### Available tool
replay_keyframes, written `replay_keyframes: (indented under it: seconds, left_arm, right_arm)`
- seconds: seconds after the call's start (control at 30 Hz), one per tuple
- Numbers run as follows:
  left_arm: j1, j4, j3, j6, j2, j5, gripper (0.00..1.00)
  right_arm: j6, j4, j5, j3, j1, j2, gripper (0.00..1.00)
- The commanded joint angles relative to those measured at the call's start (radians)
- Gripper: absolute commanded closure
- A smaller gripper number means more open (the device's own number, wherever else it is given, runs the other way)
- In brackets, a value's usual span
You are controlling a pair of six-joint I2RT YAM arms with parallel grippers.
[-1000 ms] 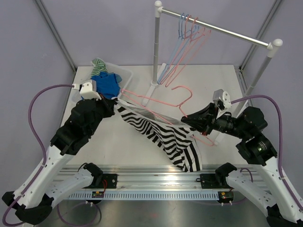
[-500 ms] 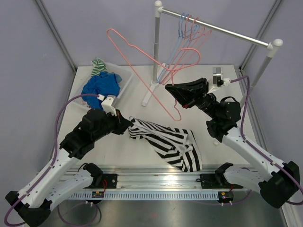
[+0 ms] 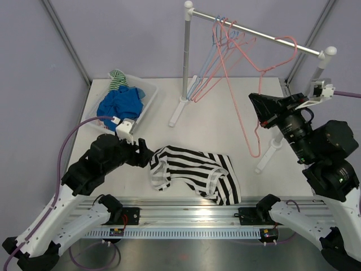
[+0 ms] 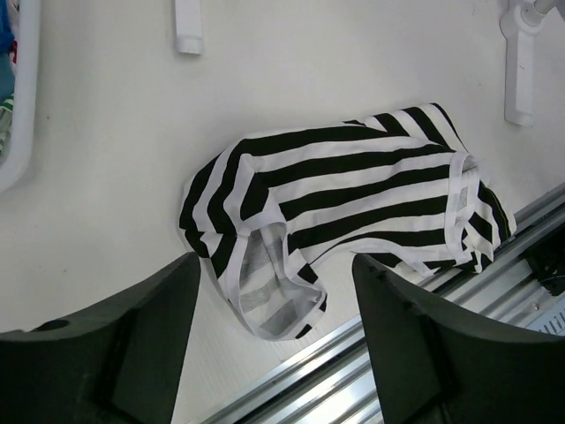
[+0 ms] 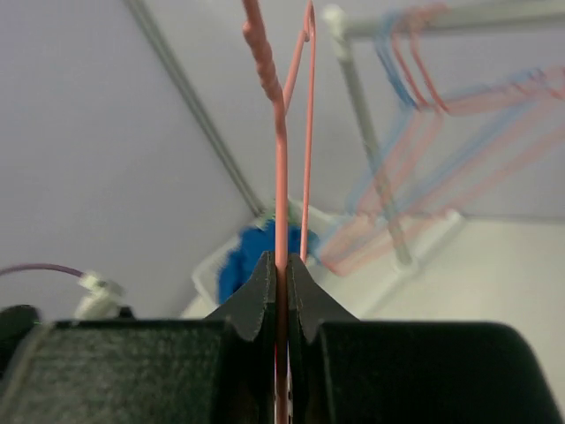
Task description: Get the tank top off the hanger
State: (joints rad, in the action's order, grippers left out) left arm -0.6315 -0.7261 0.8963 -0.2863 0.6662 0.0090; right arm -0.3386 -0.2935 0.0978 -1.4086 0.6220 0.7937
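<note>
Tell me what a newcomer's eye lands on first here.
The black-and-white striped tank top lies crumpled on the table near its front edge, free of any hanger, with the open left gripper just to its left. On the right, the right gripper is shut on a pink hanger, held up near the clothes rail at the back.

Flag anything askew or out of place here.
The striped tank top lies crumpled near the table's front edge. The pink hanger sits tilted in the right gripper, hook up by the rail.
</note>
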Motion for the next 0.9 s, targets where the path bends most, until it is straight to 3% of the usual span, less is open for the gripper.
replay_keyframes:
  seconds: [0.0, 0.17, 0.3, 0.43, 0.6, 0.87]
  left_arm:
    - [-0.002, 0.036, -0.010, 0.032, -0.022, -0.001, 0.25]
    - [-0.002, 0.027, -0.031, 0.030, -0.077, -0.104, 0.15]
    - [-0.002, 0.030, -0.036, 0.029, -0.090, -0.112, 0.03]
    - [0.000, 0.025, -0.034, 0.029, -0.080, -0.119, 0.01]
    - [0.000, 0.028, -0.042, 0.022, -0.099, -0.132, 0.01]
    - [0.000, 0.028, -0.042, 0.024, -0.086, -0.116, 0.01]
  right_arm:
    - [0.053, -0.438, 0.274, -0.019, 0.005, 0.004, 1.00]
    - [0.066, -0.600, 0.404, -0.095, 0.005, 0.016, 1.00]
    - [0.075, -0.613, 0.502, -0.105, 0.005, 0.094, 1.00]
    - [0.095, -0.570, 0.551, -0.167, 0.004, 0.228, 1.00]
    - [0.176, -0.371, 0.657, -0.214, 0.002, 0.341, 1.00]
    - [0.204, -0.342, 0.597, -0.409, -0.071, 0.557, 1.00]
